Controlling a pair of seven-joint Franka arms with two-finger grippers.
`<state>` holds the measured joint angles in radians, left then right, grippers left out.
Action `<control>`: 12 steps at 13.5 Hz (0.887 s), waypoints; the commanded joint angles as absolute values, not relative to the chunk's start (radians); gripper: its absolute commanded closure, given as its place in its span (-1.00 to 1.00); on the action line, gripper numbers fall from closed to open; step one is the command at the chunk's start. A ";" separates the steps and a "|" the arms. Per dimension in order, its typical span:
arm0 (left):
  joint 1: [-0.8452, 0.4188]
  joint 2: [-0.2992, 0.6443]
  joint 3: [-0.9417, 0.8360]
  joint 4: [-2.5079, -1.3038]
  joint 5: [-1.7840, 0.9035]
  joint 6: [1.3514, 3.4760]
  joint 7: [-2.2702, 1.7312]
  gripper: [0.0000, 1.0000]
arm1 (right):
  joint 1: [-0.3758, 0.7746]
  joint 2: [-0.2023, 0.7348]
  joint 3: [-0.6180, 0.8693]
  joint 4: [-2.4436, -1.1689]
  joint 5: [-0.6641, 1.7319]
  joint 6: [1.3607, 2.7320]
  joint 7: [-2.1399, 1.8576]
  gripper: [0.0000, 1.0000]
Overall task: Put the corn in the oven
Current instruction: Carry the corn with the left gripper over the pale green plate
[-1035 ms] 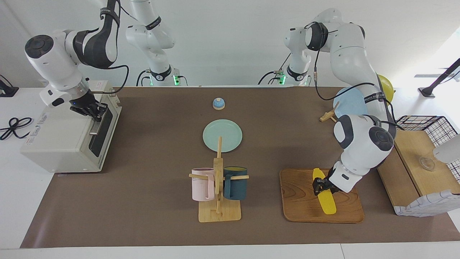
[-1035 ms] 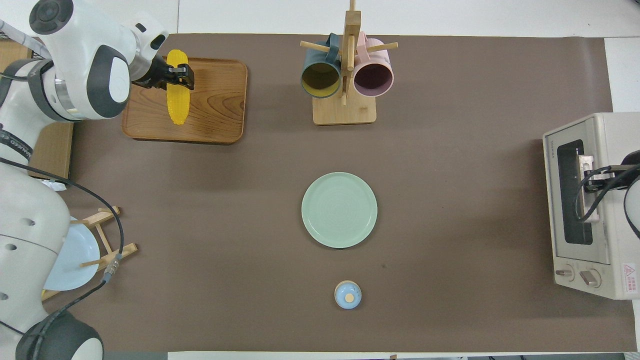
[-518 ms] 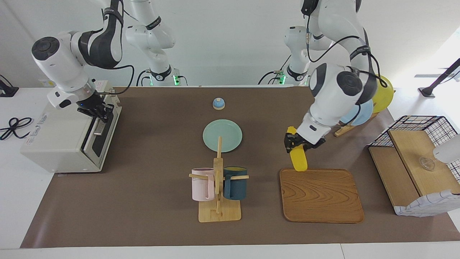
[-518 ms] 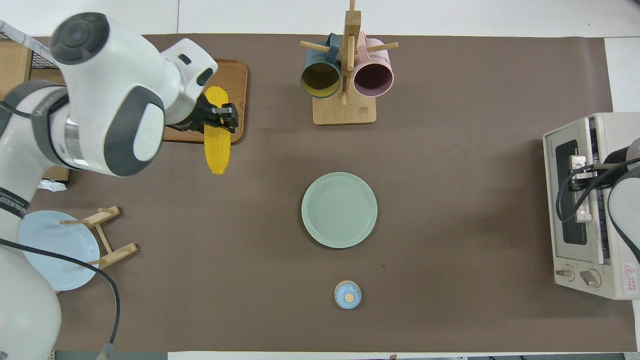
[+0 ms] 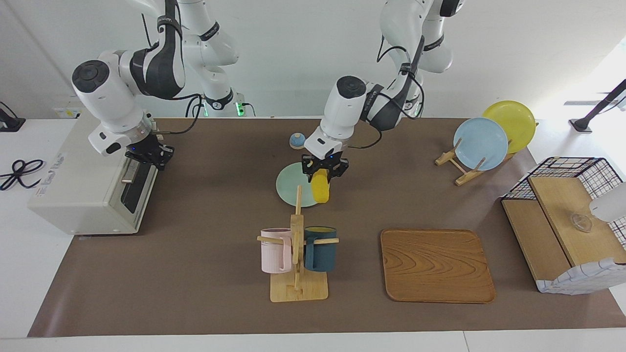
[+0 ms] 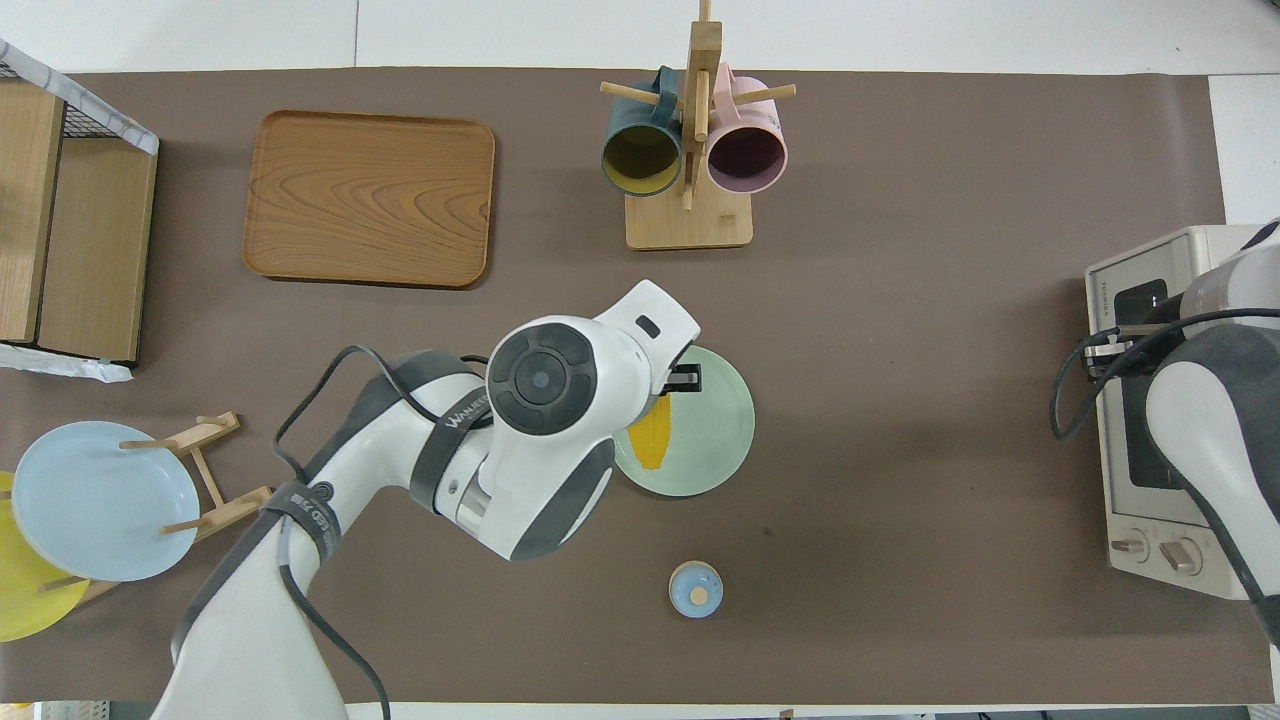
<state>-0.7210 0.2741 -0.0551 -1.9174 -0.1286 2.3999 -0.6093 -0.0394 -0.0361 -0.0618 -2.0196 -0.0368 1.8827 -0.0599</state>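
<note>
The yellow corn [image 5: 321, 189] hangs tilted from my left gripper [image 5: 324, 171], which is shut on its upper end. Both are over the mint plate [image 5: 288, 186] in the middle of the table. In the overhead view the left arm hides most of the corn [image 6: 650, 445] and part of the plate [image 6: 718, 440]. The off-white oven [image 5: 83, 186] sits at the right arm's end of the table. My right gripper [image 5: 151, 156] is shut on nothing, just in front of the silver door handle [image 5: 128, 172]. The dark glass door is closed.
A wooden tray [image 5: 435, 264] lies bare at the left arm's end. A mug rack [image 5: 298, 249] with pink and teal mugs stands farther from the robots than the plate. A small blue bell [image 5: 296, 141], a plate stand [image 5: 481, 142] and a wire-mesh crate [image 5: 572, 220] are also on the table.
My left gripper lifted the corn off the wooden tray and carried it over the mint plate. My right gripper moved away from the oven door's handle a little.
</note>
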 commanded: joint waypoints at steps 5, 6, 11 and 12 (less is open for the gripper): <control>-0.792 0.362 -0.029 -1.934 -0.130 2.519 -0.632 1.00 | -0.072 -0.023 -0.061 -1.933 -0.086 1.799 -0.093 1.00; -0.793 0.370 -0.029 -1.937 -0.127 2.528 -0.632 1.00 | -0.072 -0.023 -0.061 -1.933 -0.084 1.798 -0.092 1.00; -0.798 0.365 -0.028 -1.941 -0.123 2.517 -0.623 -1.00 | -0.077 -0.025 -0.061 -1.931 -0.084 1.792 -0.098 0.95; -0.787 0.354 -0.028 -1.940 -0.123 2.511 -0.620 -1.00 | -0.086 -0.025 -0.064 -1.931 -0.086 1.792 -0.100 1.00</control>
<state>-0.7788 0.3758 -0.0470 -1.9239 -0.1280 2.5024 -0.6213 -0.0651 -0.0312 -0.0646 -1.9460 -0.0739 1.8027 -0.0728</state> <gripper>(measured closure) 0.282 0.969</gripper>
